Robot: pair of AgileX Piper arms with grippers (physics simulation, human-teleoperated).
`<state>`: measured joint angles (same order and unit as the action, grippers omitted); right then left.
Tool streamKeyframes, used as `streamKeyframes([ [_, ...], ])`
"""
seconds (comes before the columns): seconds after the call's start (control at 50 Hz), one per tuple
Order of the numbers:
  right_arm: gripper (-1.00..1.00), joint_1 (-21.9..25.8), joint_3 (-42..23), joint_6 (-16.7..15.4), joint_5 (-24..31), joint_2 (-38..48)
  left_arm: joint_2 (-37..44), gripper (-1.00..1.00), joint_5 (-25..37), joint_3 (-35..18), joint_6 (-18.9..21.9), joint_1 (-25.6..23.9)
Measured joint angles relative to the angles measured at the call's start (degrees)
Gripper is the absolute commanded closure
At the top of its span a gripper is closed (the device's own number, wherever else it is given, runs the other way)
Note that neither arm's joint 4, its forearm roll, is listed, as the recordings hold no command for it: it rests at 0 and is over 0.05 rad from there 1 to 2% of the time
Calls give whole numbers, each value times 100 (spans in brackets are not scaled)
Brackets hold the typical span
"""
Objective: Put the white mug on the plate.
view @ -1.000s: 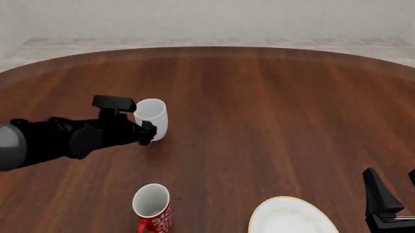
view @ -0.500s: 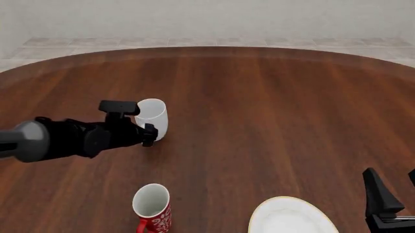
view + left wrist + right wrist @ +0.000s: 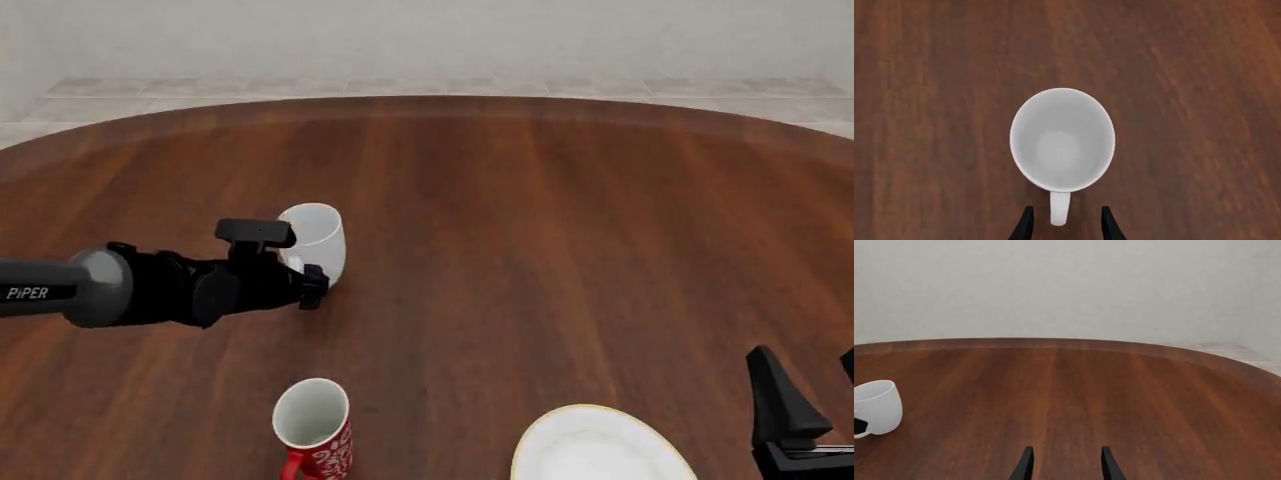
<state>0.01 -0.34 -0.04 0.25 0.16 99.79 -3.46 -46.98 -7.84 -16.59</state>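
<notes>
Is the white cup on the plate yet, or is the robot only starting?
Only starting. The white cup stands on the table, far from the plate. The left claw is open, its fingers either side of the cup's handle, not gripping yet. Gripping, lifting and carrying to the plate are left. The right claw waits open.

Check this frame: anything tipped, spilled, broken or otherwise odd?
Nothing stands out. The white mug and red mug stand upright and empty, the plate lies flat, and the left gripper has its jaws straddling the white mug's handle.
</notes>
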Motion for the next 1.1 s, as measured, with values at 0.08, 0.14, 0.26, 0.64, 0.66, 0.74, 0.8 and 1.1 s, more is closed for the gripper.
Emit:
streamKeyframes([
  [0.08, -100, 0, 0, 0, 0, 0, 78, -100, -17, -24, -4, 5],
  [0.14, -100, 0, 0, 0, 0, 0, 134, -100, -25, -41, -13, 3],
  [0.26, -100, 0, 0, 0, 0, 0, 233, -100, -39, -80, -24, -5],
  [0.64, -100, 0, 0, 0, 0, 0, 278, 100, -124, -72, -68, -22],
  [0.66, -100, 0, 0, 0, 0, 0, 264, 100, -125, -63, -66, -22],
  [0.74, -100, 0, 0, 0, 0, 0, 182, 100, -137, -11, -22, -17],
  [0.8, -100, 0, 0, 0, 0, 0, 79, 100, -137, 38, 53, -6],
  [1.1, -100, 0, 0, 1, 0, 0, -621, 100, 105, 265, 63, -168],
])
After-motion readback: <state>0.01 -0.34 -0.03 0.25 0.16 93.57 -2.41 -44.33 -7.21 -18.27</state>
